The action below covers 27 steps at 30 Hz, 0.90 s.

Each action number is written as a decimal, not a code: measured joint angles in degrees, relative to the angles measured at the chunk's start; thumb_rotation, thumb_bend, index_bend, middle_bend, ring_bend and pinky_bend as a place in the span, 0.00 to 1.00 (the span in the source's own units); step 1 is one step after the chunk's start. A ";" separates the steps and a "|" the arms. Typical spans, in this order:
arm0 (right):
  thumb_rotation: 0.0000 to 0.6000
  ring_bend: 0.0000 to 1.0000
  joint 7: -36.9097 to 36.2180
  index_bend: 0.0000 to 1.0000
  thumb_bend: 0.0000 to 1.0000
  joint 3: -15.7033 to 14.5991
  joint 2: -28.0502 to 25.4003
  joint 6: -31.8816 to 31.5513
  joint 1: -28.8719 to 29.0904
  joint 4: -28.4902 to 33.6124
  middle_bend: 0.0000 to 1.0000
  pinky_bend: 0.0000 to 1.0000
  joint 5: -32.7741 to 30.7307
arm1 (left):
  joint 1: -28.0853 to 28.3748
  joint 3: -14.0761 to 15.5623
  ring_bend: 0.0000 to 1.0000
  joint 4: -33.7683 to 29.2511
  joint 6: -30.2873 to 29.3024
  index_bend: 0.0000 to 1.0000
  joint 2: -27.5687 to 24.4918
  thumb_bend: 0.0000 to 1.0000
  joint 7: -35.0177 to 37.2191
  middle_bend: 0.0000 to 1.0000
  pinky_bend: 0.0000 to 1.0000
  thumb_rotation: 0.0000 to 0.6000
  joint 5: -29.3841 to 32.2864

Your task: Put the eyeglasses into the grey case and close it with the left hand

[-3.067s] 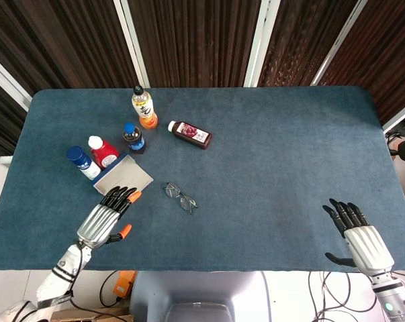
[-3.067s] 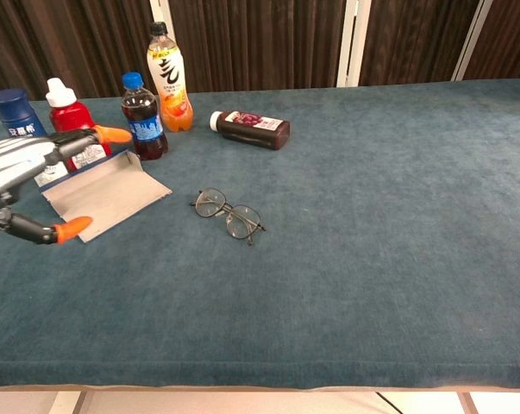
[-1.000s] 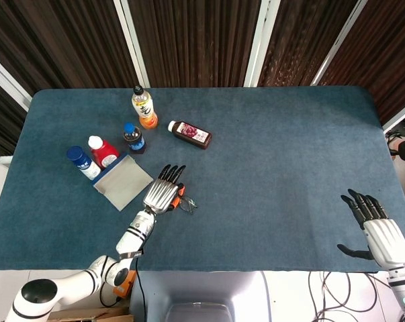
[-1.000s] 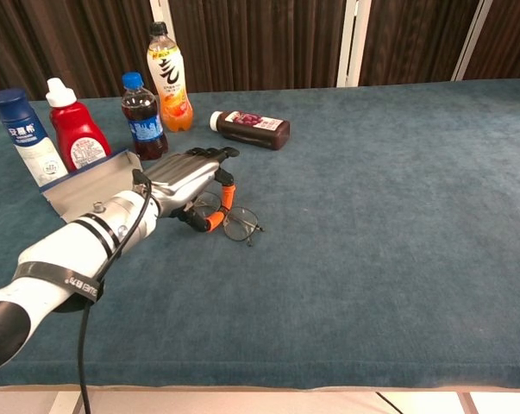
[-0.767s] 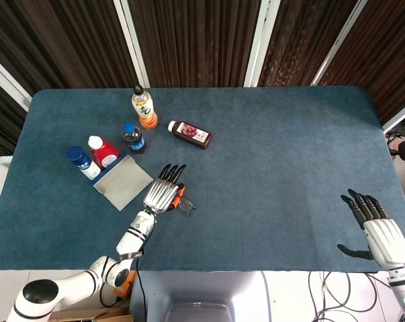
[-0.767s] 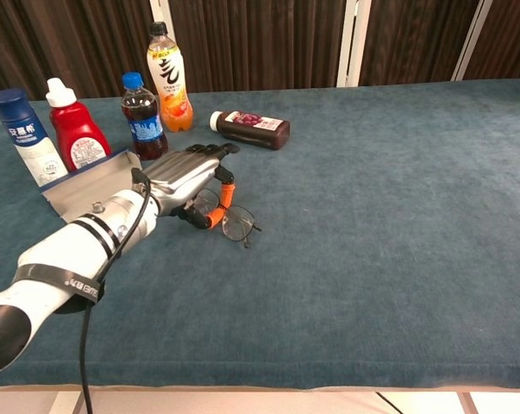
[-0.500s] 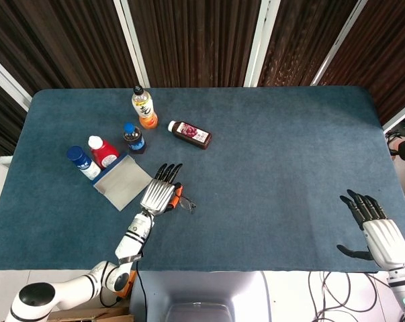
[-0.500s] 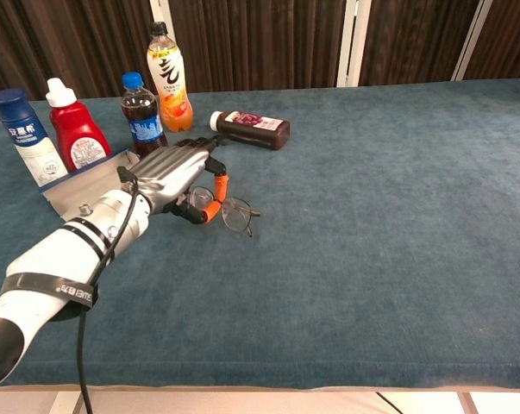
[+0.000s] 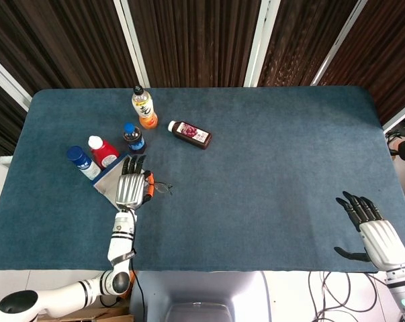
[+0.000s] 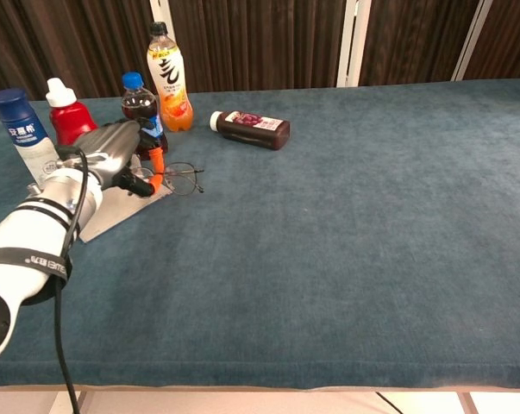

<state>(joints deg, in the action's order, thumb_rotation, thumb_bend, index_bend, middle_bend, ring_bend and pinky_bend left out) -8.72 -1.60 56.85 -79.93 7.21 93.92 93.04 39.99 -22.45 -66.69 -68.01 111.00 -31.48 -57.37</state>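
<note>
My left hand point(image 9: 129, 188) point(image 10: 111, 164) hovers over the open grey case point(image 9: 107, 183) point(image 10: 115, 215) and hides most of it. The wire-framed eyeglasses point(image 9: 159, 188) point(image 10: 180, 178) are pinched between its orange-tipped thumb and a finger. They stick out to the right, just past the case's right edge. My right hand point(image 9: 373, 235) is at the front right edge of the table, fingers spread and holding nothing. It shows only in the head view.
Behind the case stand a blue-capped white bottle point(image 10: 20, 129), a red bottle point(image 10: 68, 117), a dark cola bottle point(image 10: 140, 104) and a tall orange bottle point(image 10: 168, 79). A dark juice bottle point(image 10: 251, 129) lies on its side further right.
My left hand took the eyeglasses off the cloth and carried them left and back, from the table's middle to over the grey case. The right hand barely shifted.
</note>
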 measured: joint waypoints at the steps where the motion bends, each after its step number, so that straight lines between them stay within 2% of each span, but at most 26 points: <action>1: 1.00 0.00 -0.09 0.00 0.25 -0.05 -0.03 0.01 0.03 0.01 0.00 0.00 0.13 | -0.17 -0.43 0.00 -0.77 -0.19 0.63 -0.33 0.46 -1.50 0.09 0.00 1.00 1.48; 6: 1.00 0.00 -0.70 0.00 0.25 -0.38 -0.25 -0.58 -0.10 0.07 0.00 0.00 1.00 | -0.72 -2.70 0.00 -4.29 -1.17 0.62 -2.14 0.44 -9.24 0.10 0.00 1.00 9.99; 11: 1.00 0.00 -1.70 0.00 0.25 -0.58 -0.59 -1.51 -0.41 -0.04 0.00 0.00 1.60 | -0.46 -4.77 0.00 -5.52 -0.92 0.62 -3.56 0.43 -11.86 0.10 0.00 1.00 16.51; 20: 1.00 0.00 -2.98 0.00 0.25 -0.67 -0.98 -2.46 -0.69 -0.46 0.00 0.00 2.08 | 1.53 -6.38 0.00 -0.06 0.51 0.62 -3.04 0.42 -9.88 0.10 0.00 1.00 20.02; 27: 1.00 0.00 -3.34 0.00 0.25 -0.65 -1.10 -2.46 -0.68 -0.51 0.00 0.00 1.98 | 2.77 -6.07 0.00 3.43 1.41 0.61 -2.36 0.42 -10.18 0.10 0.00 1.00 21.69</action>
<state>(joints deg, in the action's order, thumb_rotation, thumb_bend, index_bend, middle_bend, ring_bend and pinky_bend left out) -12.05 -2.25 55.74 -82.40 6.53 93.42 95.03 42.76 -28.51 -63.26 -66.59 108.63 -41.66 -35.68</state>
